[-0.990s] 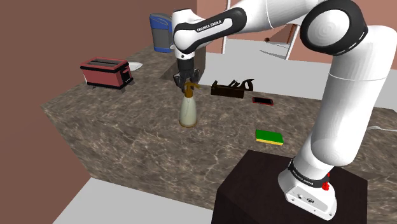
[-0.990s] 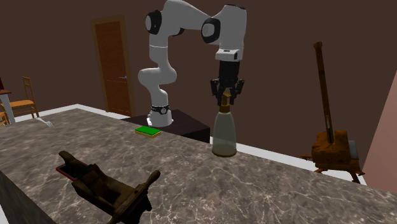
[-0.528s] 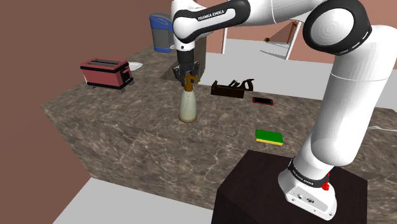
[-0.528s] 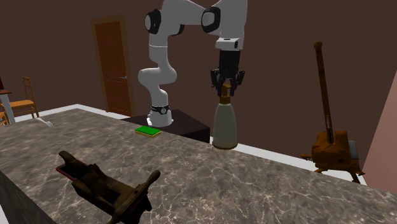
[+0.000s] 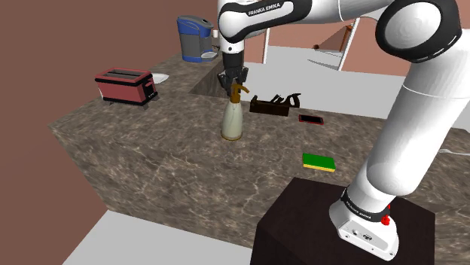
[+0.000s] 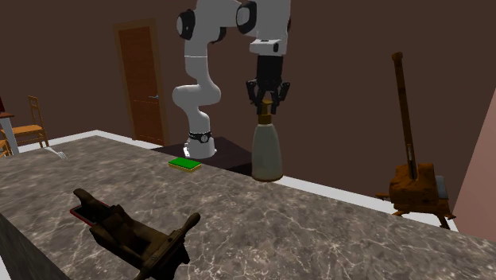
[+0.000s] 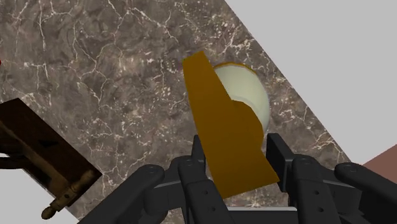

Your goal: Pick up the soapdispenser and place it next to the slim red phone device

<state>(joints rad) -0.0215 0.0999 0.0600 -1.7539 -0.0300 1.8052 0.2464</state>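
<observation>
Got my gripper [image 5: 234,85] clamped round the top of the soap dispenser [image 5: 232,122]; bottle upright over the counter [image 5: 151,154]; red phone [image 5: 310,119] well apart.

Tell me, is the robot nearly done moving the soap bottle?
Not yet. Done: the gripper clasps the soap dispenser by its brown pump. In hand: it seems lifted off the counter. Left: carrying it to the red phone and setting it down beside.

White "FRANKA EMIKA" lettering on the dark band of the arm [image 5: 265,10].
</observation>
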